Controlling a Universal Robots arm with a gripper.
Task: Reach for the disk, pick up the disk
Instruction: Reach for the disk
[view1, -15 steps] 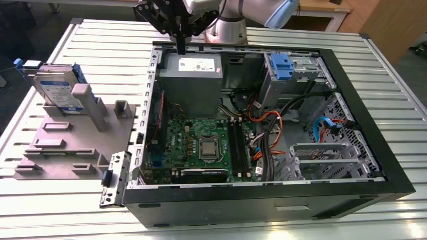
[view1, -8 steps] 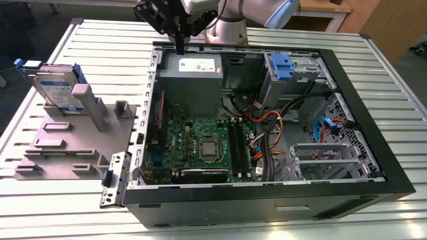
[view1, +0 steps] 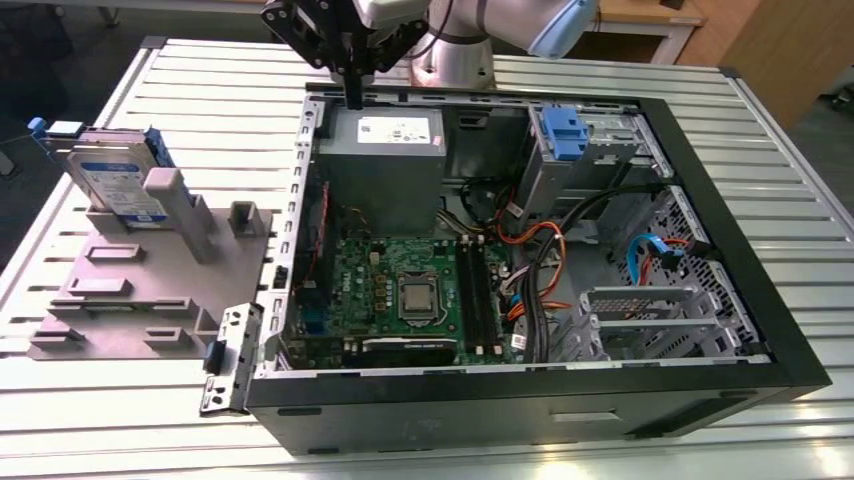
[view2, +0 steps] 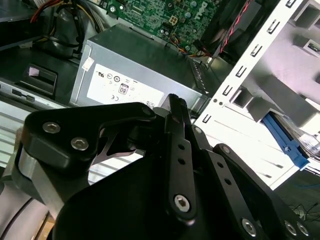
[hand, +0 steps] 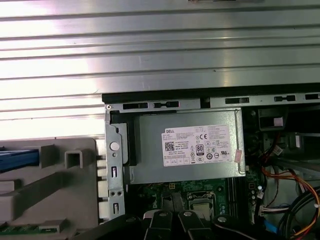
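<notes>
Over the rear rim of the computer case (view1: 534, 385), above the power supply (view1: 380, 168): claw (view1: 354, 98), pointing straight down. Finds the disk (view1: 114, 178) well apart from it, toward the exterior view's left, outside the case, standing on edge in a grey holder (view1: 134, 300) on the worktop (view1: 200, 70). Notes the labelled face showing to the exterior camera and the upper edge running across toward the case's side wall. Cannot tell whether the long axis stands upright or lies level. Judges the claw clenched: fingertips (view2: 176, 106) meet in the second wrist view, with nothing gripped between them and nothing touched.
</notes>
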